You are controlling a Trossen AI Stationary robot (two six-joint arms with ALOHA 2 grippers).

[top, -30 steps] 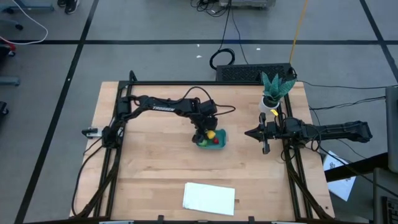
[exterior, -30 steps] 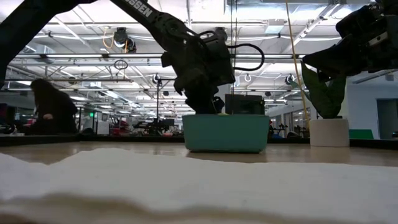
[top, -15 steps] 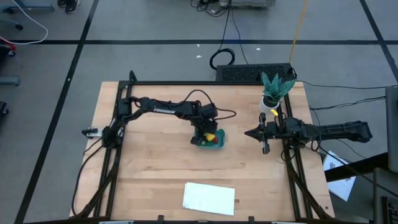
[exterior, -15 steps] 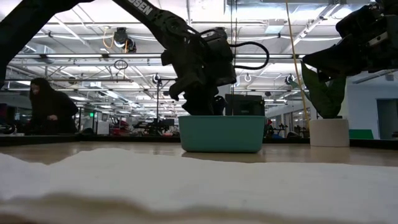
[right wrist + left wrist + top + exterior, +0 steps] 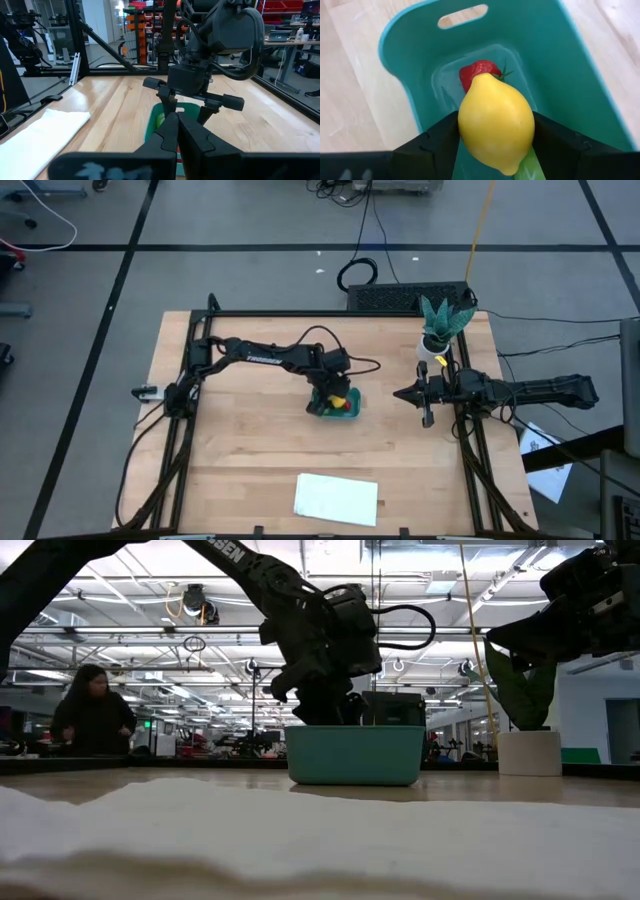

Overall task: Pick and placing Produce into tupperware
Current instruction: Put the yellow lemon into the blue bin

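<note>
A: Which step are we at?

B: The drop-off. The left gripper (image 5: 495, 150) is clamped on the lemon (image 5: 496, 129), one dark finger pressed to each side, and it hangs just over the open teal tupperware (image 5: 402, 65). Seen from overhead, that tub (image 5: 354, 409) sits near the middle of the worktop (image 5: 240, 450) with the gripper right over it.

A: Anything in the tub so far?

B: A strawberry (image 5: 476, 76) lies on its floor, directly under the lemon. A light-green piece (image 5: 531, 167) shows beneath the lemon too; it looks like the green ball, though I can't say so for certain.

A: And the other arm?

B: The right gripper (image 5: 177, 131) waits at the worktop's right edge near the potted plant (image 5: 440, 325), fingers pressed together on nothing.

A: So what does the next move need?

B: I'd judge only a release: part the fingers so the lemon falls inside the walls, then lift straight up without catching the rim. That would seem to finish the packing.
</note>
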